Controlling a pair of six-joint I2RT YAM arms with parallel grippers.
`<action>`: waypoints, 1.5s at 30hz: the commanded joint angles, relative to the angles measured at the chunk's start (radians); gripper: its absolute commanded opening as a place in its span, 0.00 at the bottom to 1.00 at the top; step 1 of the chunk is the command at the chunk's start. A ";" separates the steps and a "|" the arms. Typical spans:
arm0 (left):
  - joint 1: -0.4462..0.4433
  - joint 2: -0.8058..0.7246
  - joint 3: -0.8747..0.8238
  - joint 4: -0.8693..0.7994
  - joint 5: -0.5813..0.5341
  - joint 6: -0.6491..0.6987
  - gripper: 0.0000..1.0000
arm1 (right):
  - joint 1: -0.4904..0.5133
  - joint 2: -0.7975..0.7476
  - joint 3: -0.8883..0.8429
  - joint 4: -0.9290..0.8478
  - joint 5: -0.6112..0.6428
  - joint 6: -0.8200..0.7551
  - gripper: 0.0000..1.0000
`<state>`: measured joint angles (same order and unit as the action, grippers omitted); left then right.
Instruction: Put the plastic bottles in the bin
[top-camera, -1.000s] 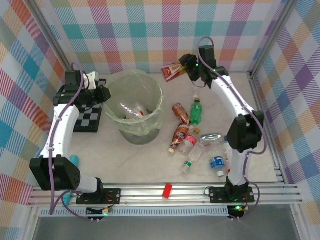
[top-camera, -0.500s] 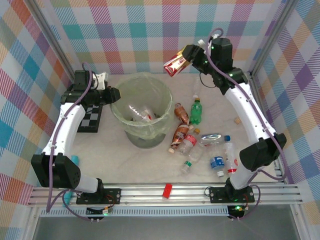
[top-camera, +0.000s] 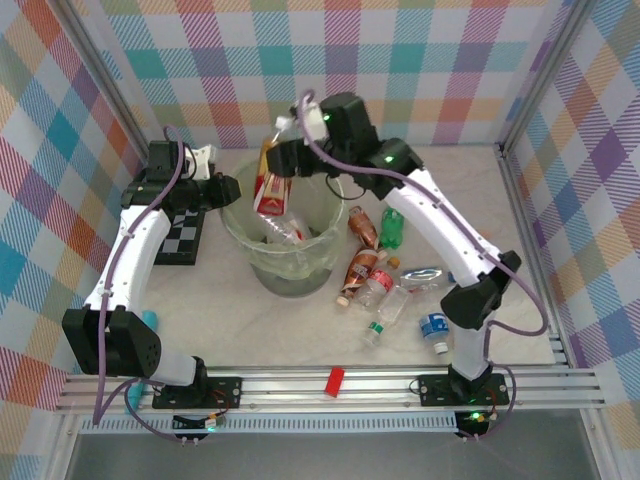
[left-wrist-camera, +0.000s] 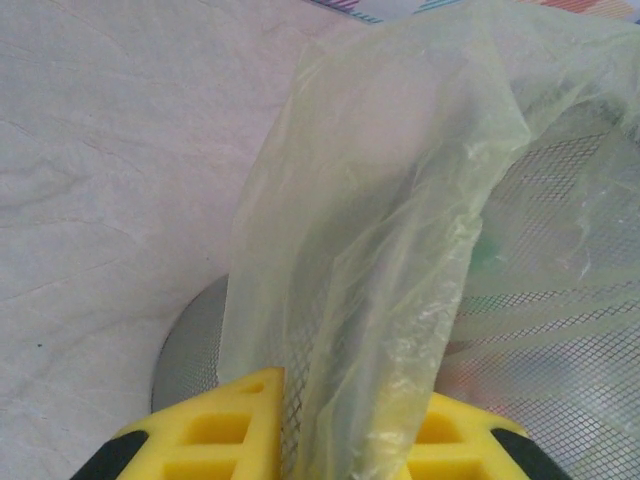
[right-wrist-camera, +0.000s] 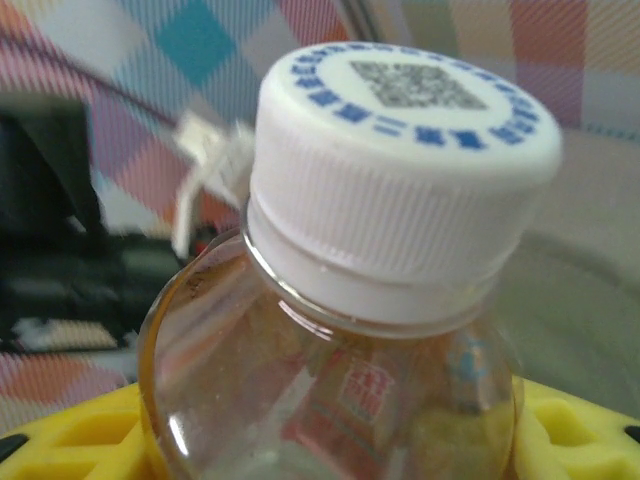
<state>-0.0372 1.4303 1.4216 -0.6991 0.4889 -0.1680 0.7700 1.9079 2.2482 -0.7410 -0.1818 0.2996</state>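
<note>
The bin (top-camera: 250, 262), pale green with a thin liner, stands left of centre. My right gripper (top-camera: 290, 160) is shut on a brown bottle (top-camera: 270, 186) with a red label, which hangs tilted above the bin's mouth. Close up, that bottle (right-wrist-camera: 330, 380) has a white cap (right-wrist-camera: 400, 130) and sits between yellow fingers (right-wrist-camera: 575, 430). My left gripper (top-camera: 226, 190) is shut on the bin's left rim, and the liner (left-wrist-camera: 380, 260) runs up between its yellow fingers (left-wrist-camera: 215, 430). A clear bottle (top-camera: 281, 230) lies inside the bin. Several bottles, one of them green (top-camera: 392, 226), lie to its right.
A chessboard (top-camera: 180, 236) lies flat left of the bin, under the left arm. A small red block (top-camera: 335, 380) sits at the near rail and a teal object (top-camera: 148, 320) at the near left. Plaid walls enclose the table on three sides.
The right arm has swung left from the back right, carrying the brown bottle to above the bin. The left gripper was already on the bin's rim a second ago and has stayed there.
</note>
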 joint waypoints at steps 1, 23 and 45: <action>-0.003 0.003 -0.016 -0.022 0.033 -0.003 0.20 | 0.028 0.037 0.029 -0.151 0.047 -0.185 0.50; -0.016 0.008 -0.020 -0.014 0.040 -0.008 0.17 | 0.071 0.159 -0.099 -0.284 0.347 -0.266 0.54; -0.020 0.013 -0.021 -0.012 0.037 -0.004 0.17 | 0.076 0.071 -0.024 -0.195 0.238 -0.198 0.94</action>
<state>-0.0494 1.4315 1.4170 -0.6800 0.4854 -0.1638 0.8383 2.0647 2.1708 -0.9501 0.1204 0.1032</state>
